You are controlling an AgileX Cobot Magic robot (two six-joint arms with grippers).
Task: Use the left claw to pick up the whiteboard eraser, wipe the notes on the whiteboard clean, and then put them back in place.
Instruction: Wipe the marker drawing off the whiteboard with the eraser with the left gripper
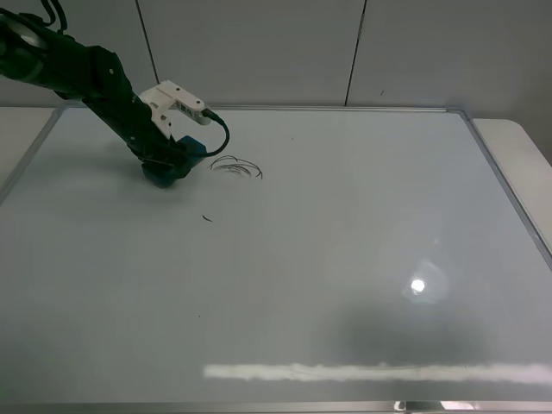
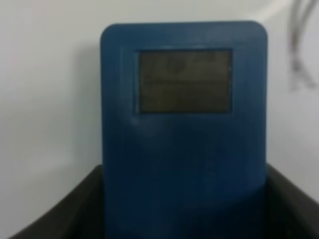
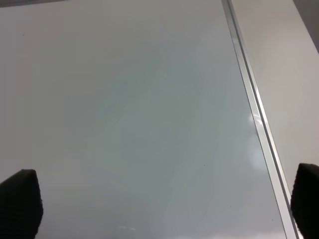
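The whiteboard (image 1: 345,259) is glossy white with a silver frame and fills the table. The teal-blue whiteboard eraser (image 1: 178,163) rests on the board at the upper left, just left of the notes (image 1: 238,166), a few thin dark loops. The left claw (image 1: 168,160) is shut on the eraser. In the left wrist view the eraser (image 2: 184,139) fills the frame between the black fingers (image 2: 60,214), with the notes (image 2: 299,59) blurred beside it. The right gripper (image 3: 162,204) is open and empty above bare board near the frame (image 3: 254,114). It is out of the exterior view.
A small dark stroke (image 1: 207,217) lies below the notes. A lamp glare spot (image 1: 418,285) and a bright streak (image 1: 371,372) reflect off the board. The pale table (image 1: 526,147) shows beyond the right frame edge.
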